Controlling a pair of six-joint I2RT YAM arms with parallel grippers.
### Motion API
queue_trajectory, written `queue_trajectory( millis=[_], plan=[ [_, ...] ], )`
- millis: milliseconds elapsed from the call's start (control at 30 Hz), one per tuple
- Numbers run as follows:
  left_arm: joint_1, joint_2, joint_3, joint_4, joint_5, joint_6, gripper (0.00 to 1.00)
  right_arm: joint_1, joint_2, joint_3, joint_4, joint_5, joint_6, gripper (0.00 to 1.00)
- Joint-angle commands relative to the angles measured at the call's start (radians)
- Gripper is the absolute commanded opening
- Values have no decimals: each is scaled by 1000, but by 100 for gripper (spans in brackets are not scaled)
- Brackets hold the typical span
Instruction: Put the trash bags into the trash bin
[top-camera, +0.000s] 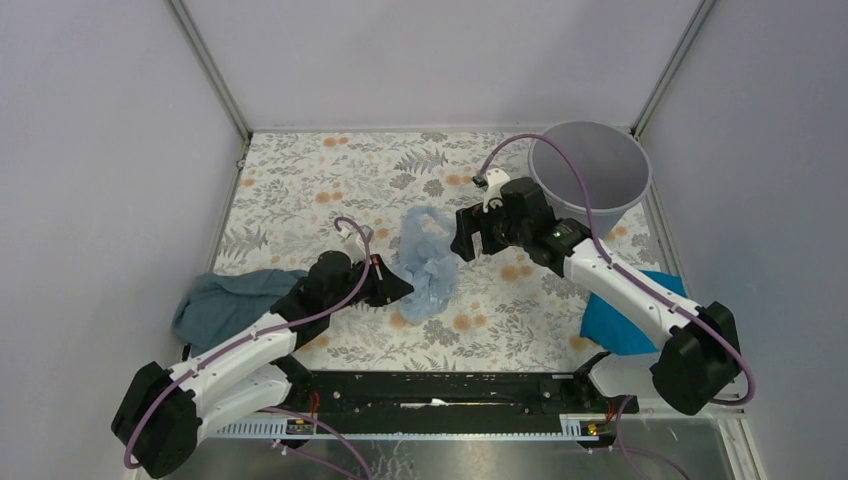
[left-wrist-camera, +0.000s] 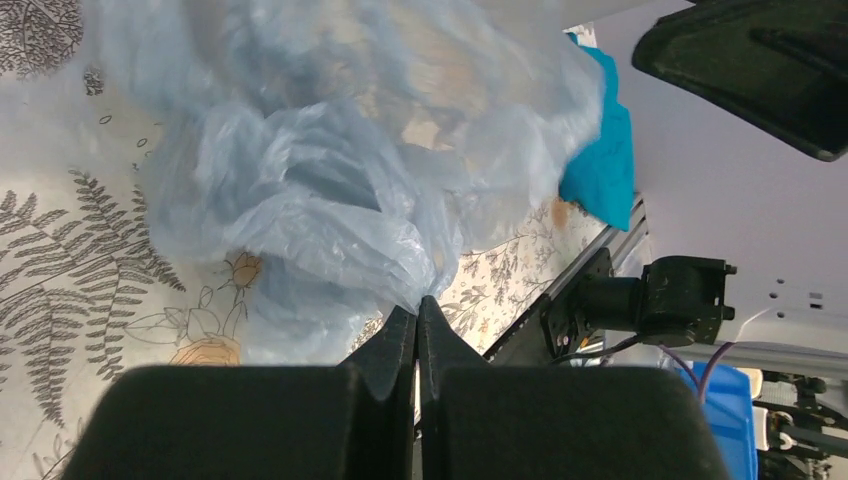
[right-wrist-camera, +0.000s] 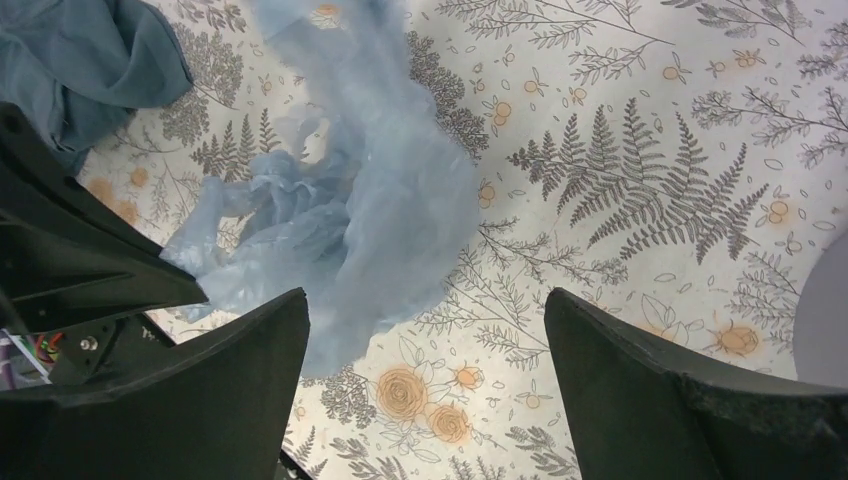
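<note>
The trash bag (top-camera: 428, 265), a crumpled pale-blue film, hangs from my left gripper above the floral tabletop between the two arms. My left gripper (top-camera: 400, 288) is at its near-left edge. In the left wrist view the left gripper (left-wrist-camera: 418, 302) is shut, with a corner of the bag (left-wrist-camera: 320, 200) pinched at its tips. My right gripper (top-camera: 465, 243) hangs open just right of the bag. The right gripper (right-wrist-camera: 425, 300) shows bare tabletop between its fingers, and the bag (right-wrist-camera: 390, 200) lies beyond its left finger. The trash bin (top-camera: 590, 175), round and light grey, stands upright at the far right corner.
A dark teal-grey cloth (top-camera: 225, 300) lies bunched at the left edge, beside the left arm. A bright blue cloth (top-camera: 625, 320) sits under the right arm near the front right. Walls close in the table on three sides.
</note>
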Motion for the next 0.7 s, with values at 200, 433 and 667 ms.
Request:
queue_trajectory(
  millis=[200, 433, 667],
  plan=[
    [16, -67, 109, -237, 12, 119, 0, 28, 130, 112, 181, -87, -96, 100],
    [16, -73, 91, -237, 17, 116, 0, 31, 372, 318, 165, -161, -210, 100],
    [16, -76, 79, -243, 11, 125, 0, 35, 561, 492, 110, -362, -333, 100]
  ],
)
